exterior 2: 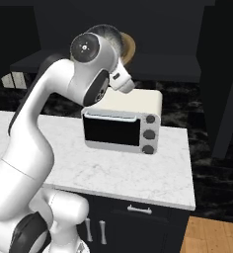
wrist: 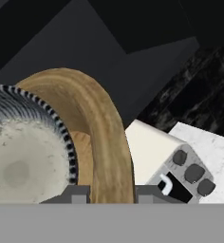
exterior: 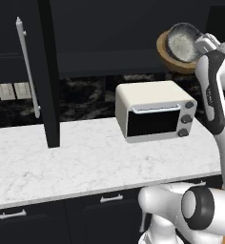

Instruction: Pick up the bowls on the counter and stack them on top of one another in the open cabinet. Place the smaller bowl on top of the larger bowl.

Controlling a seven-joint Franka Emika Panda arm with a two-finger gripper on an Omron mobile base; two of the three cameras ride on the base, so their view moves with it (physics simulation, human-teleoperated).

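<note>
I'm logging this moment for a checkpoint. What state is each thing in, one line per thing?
smaller bowl: sitting inside the larger bowl, up at the cabinet.
larger bowl: tilted, up at the cabinet shelf, holding the smaller bowl.
open cabinet: door swung open.
toaster oven: door closed, standing on the counter.
pincer: fingertips either side of the larger bowl's rim; grip unclear.

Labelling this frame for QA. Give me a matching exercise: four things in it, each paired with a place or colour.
Things:
1. small dark grey metallic bowl
2. wide brown wooden bowl
3. cream toaster oven
4. long silver bar handle

Places or colours:
A. on the white marble counter
B. on the tall black cabinet door
C. pale speckled inside
D. thick tan rim, around the other bowl

Pairs: 1-C, 2-D, 3-A, 4-B
</note>
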